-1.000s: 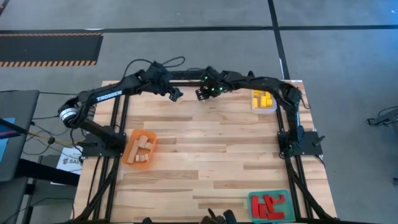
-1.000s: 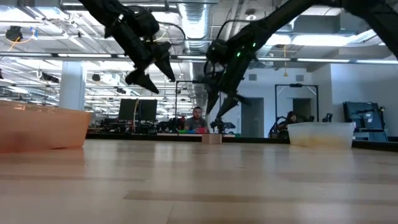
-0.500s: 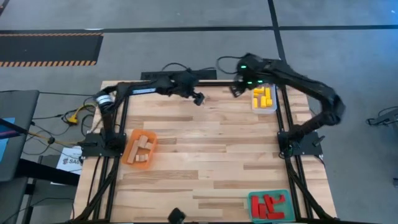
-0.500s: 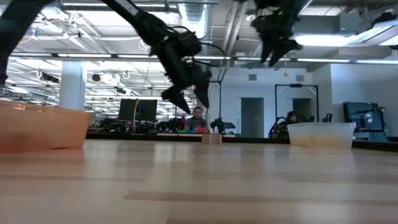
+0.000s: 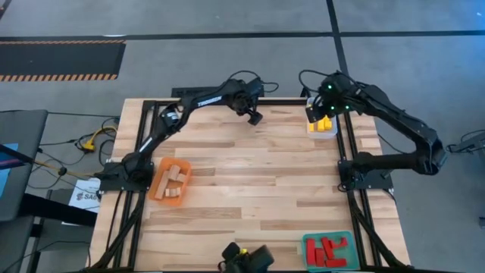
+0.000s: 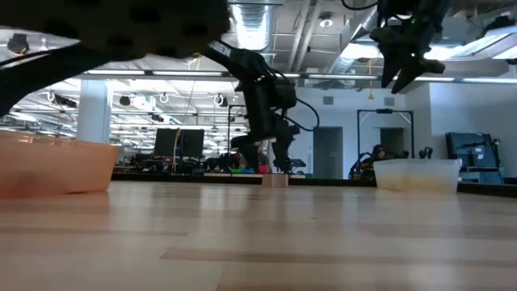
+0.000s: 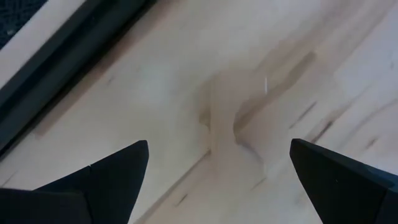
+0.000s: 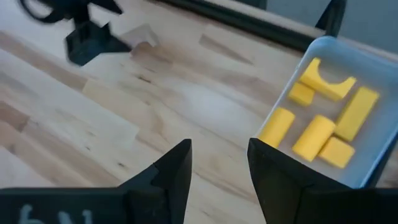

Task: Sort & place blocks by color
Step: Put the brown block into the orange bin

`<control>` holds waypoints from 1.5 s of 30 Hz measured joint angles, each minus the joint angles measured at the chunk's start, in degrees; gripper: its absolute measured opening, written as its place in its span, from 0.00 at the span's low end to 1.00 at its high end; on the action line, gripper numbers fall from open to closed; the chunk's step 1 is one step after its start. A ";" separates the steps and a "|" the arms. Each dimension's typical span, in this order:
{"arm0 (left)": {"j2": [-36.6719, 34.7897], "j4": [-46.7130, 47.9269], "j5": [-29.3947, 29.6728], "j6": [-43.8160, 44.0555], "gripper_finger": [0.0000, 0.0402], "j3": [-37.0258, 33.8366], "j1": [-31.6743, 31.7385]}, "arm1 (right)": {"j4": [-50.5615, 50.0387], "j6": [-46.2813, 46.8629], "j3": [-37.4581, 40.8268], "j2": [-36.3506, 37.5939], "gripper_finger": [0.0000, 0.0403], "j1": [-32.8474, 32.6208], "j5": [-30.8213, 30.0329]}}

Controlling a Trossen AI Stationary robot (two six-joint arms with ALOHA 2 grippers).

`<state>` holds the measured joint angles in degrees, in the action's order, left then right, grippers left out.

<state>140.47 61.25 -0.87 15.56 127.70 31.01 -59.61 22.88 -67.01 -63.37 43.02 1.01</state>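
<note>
A light wood block (image 7: 222,127) lies flat on the table near the far edge, also seen in the low view (image 6: 275,179). My left gripper (image 7: 217,171) is open just above it, one finger on each side, touching nothing; the high view shows this gripper (image 5: 255,117) over the block. My right gripper (image 5: 314,114) is open, raised beside the clear tray (image 5: 333,130), with bare table between its fingers (image 8: 217,165). That tray (image 8: 373,59) holds several yellow blocks (image 8: 323,124). Wood blocks (image 5: 173,182) lie in the orange tray, red blocks (image 5: 327,249) in the green tray.
The orange tray (image 5: 158,173) sits at the table's left side, the green tray (image 5: 306,241) at the near right corner, the clear tray at the far right corner. A black frame rail (image 5: 288,101) runs along the far edge. A dark device (image 5: 247,258) sits at the near edge.
My left gripper has swung along the far edge toward the table's right and come down over the wood block, which has stayed put. My right gripper has risen and moved right, from the middle of the far edge to the clear tray.
</note>
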 joint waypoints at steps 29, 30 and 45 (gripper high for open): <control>5.17 0.86 -5.07 1.21 0.55 4.39 1.80 | 1.84 -0.75 1.80 0.30 0.42 -0.80 3.37; 5.17 0.84 -5.55 1.18 0.52 4.40 1.94 | 1.84 -0.44 1.80 0.30 0.42 -1.10 3.41; 4.86 1.49 -8.79 -1.60 0.05 4.41 2.77 | 1.86 2.28 1.80 0.39 0.41 -7.09 3.43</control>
<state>145.34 62.73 -9.66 13.96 132.11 33.78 -57.76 25.17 -65.21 -62.98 35.93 4.45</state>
